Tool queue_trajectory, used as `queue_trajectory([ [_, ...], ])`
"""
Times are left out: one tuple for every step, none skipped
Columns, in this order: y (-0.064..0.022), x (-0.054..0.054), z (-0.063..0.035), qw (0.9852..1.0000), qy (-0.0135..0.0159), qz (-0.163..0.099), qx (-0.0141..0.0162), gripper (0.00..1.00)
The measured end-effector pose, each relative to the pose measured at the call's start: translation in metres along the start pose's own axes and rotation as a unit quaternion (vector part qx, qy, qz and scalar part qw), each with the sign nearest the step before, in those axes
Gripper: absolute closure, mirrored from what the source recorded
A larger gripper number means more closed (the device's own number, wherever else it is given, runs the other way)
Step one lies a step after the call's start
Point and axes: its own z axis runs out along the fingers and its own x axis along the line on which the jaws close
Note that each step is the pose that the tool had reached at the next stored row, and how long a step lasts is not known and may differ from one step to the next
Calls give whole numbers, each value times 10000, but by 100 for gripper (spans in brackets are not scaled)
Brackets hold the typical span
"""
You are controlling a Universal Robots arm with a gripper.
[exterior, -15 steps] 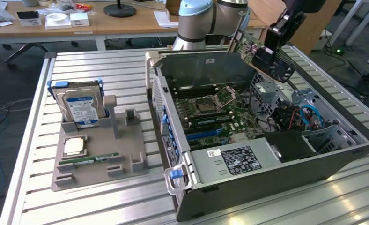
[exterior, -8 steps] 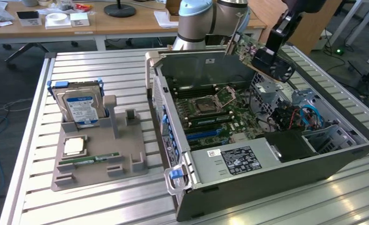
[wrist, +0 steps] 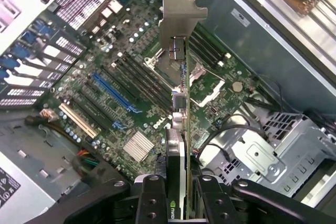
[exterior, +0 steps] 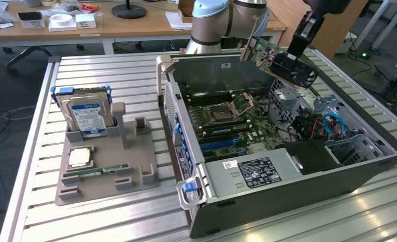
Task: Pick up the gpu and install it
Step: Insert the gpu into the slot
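The pincer (exterior: 287, 56) grips the gpu (exterior: 274, 59) in mid-air above the far side of an open computer case (exterior: 359, 171), which lies on its side on a slatted metal tabletop (exterior: 104, 70). The card hangs tilted, clear of the boards below, its green edge toward the exterior view's left and its black fan face toward the near right. The robot arm (exterior: 212, 20) rises behind the case's far wall.

In the wrist view, the pincer (wrist: 182, 195) is closed narrow on the gpu (wrist: 187, 119), one dark finger (wrist: 152, 198) on each face of the card, which is seen edge-on. Its silver mounting bracket (wrist: 181, 9) points away from the camera. Below the card lies the motherboard (wrist: 105, 66), with its blue expansion slots (wrist: 113, 93) and a small silver heatsink (wrist: 139, 145) off to one side of the card's edge.

Inside the case in the exterior view, the motherboard (exterior: 232, 116) fills the middle and a labelled power supply (exterior: 252, 171) sits at the near end. To the exterior view's left of the case, a grey parts holder (exterior: 141, 174) rests on the tabletop, carrying an upright blue-labelled hard drive (exterior: 87, 113) at its far end and a slim green memory stick (exterior: 94, 171) nearer the front.
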Motion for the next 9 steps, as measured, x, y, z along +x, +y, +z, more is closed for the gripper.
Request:
queue_trajectory([
  [0,0,0,10000,7,-59,2,73],
  [0,0,1,9999,13,-117,3,73],
  [0,0,1,9998,19,-175,4,73],
  [0,0,1,9997,26,-234,4,73],
  [0,0,2,9996,31,-294,5,73],
  [0,0,2,9994,37,-354,5,73],
  [0,0,3,9991,43,-416,6,73],
  [0,0,3,9989,49,-475,6,73],
  [0,0,3,9986,55,-532,7,73],
])
